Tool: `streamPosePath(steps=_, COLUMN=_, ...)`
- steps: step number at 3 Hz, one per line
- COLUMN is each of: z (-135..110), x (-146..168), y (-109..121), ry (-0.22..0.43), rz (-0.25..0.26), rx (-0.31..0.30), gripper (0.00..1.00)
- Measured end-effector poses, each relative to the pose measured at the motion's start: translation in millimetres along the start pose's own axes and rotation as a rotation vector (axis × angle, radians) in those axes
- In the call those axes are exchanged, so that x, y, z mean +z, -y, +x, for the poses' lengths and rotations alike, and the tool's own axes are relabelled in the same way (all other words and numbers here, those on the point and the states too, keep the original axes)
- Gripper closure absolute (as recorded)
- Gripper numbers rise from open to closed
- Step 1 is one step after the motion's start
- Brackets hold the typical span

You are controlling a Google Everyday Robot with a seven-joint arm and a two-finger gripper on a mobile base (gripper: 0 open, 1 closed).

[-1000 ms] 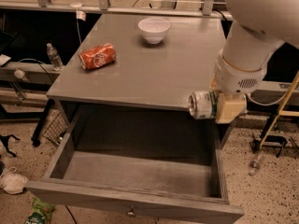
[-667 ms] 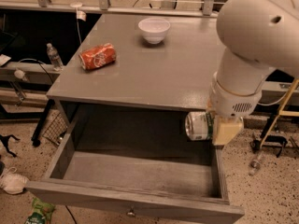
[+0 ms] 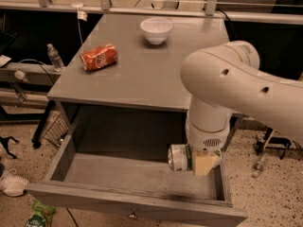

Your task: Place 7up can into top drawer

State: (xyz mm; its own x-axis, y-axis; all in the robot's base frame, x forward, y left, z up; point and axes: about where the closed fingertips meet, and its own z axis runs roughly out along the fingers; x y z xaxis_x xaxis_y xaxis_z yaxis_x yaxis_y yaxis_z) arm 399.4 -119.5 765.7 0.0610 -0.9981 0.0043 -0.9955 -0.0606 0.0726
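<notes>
The claw (image 3: 193, 159) holds the 7up can (image 3: 177, 157) tight. The can is on its side, just above the open top drawer (image 3: 132, 203), at its 3 o'clock end. Up on the bench (image 3: 142, 79) are a red can (image 3: 98, 56) at 10 o'clock and a white bowl (image 3: 156, 30) at 12 o'clock.

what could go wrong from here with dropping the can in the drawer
The hand holds the 7up can on its side above the right end of the open top drawer. Let go from there, the can may bounce or roll inside the drawer. The hand also hangs close to the right wall of the drawer, so lowering further could knock it.
</notes>
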Motion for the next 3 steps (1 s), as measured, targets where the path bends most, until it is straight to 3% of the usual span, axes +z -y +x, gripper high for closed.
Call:
streamPosePath(steps=2, z=-34.6, x=50.2, y=7.4, ry=0.113, rz=-0.001, rx=0.007, gripper=1.0)
streamPosePath(steps=3, z=-43.6, x=66.9, y=12.2, ry=0.188, rz=0.021, rx=0.025, gripper=1.0)
